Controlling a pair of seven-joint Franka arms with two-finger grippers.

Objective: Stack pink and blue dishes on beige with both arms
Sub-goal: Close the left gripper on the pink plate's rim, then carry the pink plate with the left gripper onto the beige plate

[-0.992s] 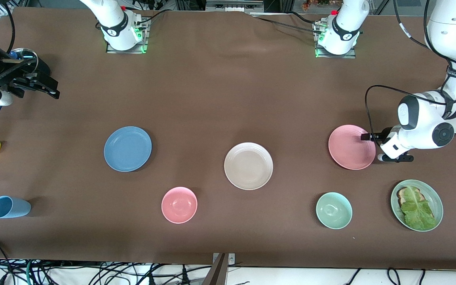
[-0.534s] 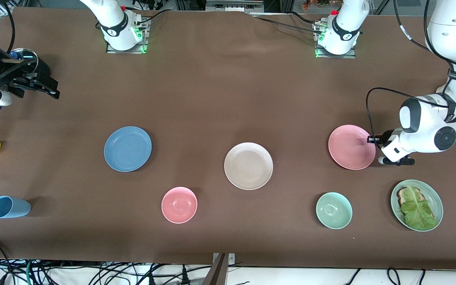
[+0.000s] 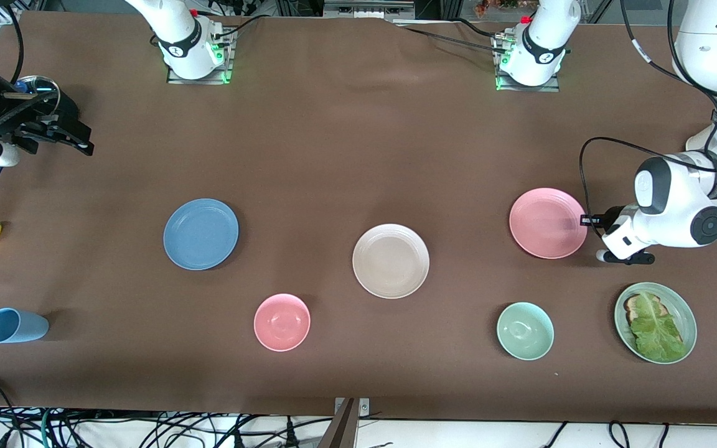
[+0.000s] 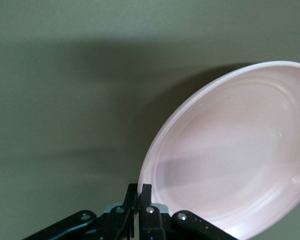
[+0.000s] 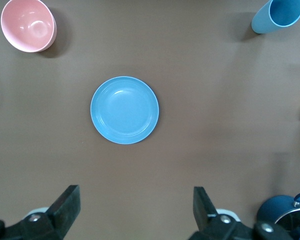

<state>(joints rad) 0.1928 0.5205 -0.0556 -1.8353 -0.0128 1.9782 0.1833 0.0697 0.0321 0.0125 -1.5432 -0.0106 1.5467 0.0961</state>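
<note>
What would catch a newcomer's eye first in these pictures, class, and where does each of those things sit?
First, the left gripper, shut on the rim of the pink plate at the left arm's end of the table, with the plate tilted off the cloth. Next, the beige plate lying bare mid-table, and the blue plate toward the right arm's end. The right gripper waits open, high over the table above the blue plate.

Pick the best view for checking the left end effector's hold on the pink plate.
Left wrist view: the left end effector is shut on the pink plate rim, close up. Front view shows the plate whole but the hold tiny. Right wrist view misses it.
</note>
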